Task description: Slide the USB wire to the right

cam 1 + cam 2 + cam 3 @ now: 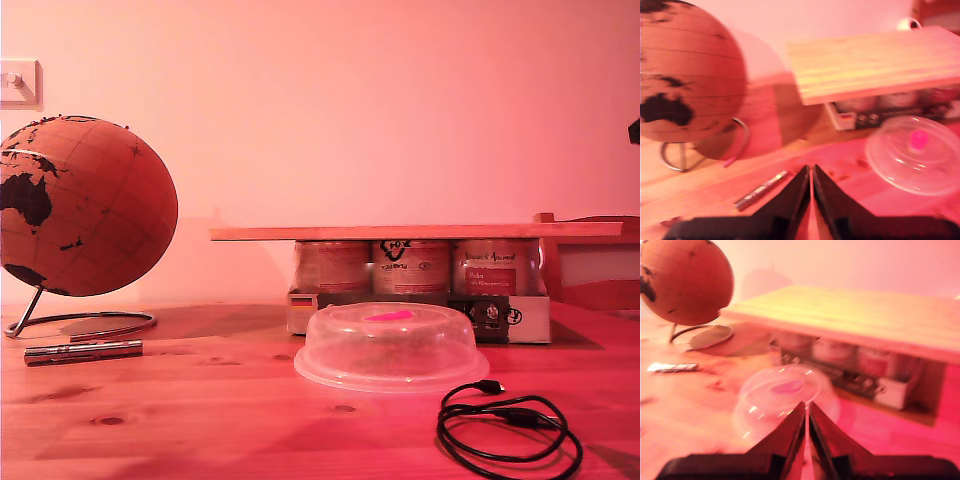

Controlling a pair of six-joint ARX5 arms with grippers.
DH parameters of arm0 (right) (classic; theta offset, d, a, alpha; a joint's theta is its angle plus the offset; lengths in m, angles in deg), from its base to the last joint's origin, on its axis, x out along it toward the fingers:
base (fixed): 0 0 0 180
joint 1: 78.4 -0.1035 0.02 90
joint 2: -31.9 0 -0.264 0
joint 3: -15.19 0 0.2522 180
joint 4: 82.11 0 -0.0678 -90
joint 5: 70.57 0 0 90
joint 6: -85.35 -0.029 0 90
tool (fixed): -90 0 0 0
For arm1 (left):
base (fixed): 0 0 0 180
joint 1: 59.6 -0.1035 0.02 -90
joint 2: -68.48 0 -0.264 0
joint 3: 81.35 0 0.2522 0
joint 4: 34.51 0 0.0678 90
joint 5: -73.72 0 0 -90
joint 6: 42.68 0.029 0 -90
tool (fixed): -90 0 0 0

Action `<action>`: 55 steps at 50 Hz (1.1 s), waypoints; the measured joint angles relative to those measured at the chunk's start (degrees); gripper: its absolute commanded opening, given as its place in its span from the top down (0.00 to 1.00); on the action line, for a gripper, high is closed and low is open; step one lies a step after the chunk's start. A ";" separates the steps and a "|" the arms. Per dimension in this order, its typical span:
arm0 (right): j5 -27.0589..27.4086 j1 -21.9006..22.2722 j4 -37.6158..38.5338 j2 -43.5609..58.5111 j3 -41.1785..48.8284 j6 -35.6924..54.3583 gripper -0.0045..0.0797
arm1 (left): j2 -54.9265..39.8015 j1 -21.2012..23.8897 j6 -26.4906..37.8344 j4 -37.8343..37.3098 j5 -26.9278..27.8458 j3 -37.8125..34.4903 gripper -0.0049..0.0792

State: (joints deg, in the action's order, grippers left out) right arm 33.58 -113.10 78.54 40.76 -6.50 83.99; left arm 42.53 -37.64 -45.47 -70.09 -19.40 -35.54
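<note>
In the exterior view, the thin black USB wire (510, 428), coiled in loose loops with small plug ends, lies on the wooden tabletop (200, 420) near the exterior view's lower right, just beside the clear plastic dome with a pink knob (391, 346) but not touching it. Behind the dome, a long pale wooden board (415, 231) rests on tins whose labels are too small to read. At the exterior view's left stands a cork-brown globe on a metal ring stand (85, 205), cut off by the frame edge, with a slim silver pen-like rod (83, 351) lying before it. Only a dark tip of one arm shows here, at the right edge. In the first wrist view, blurred, my first hand (811, 181) is clenched, its dark jaws pressed together on nothing, above the tabletop between rod and dome; the wire is out of sight. In the second wrist view, also blurred, my second hand (806, 419) is likewise clenched and empty, with the dome beyond its tips and the wire out of frame.
</note>
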 measured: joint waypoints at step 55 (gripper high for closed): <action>-26.97 33.62 1.53 0.00 0.00 2.78 0.96 | 9.05 -3.08 -1.55 7.06 -4.33 -8.94 0.97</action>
State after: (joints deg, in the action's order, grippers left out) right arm 6.61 -79.48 80.07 40.76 -6.50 86.76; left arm 51.57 -40.72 -47.02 -63.03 -23.72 -44.48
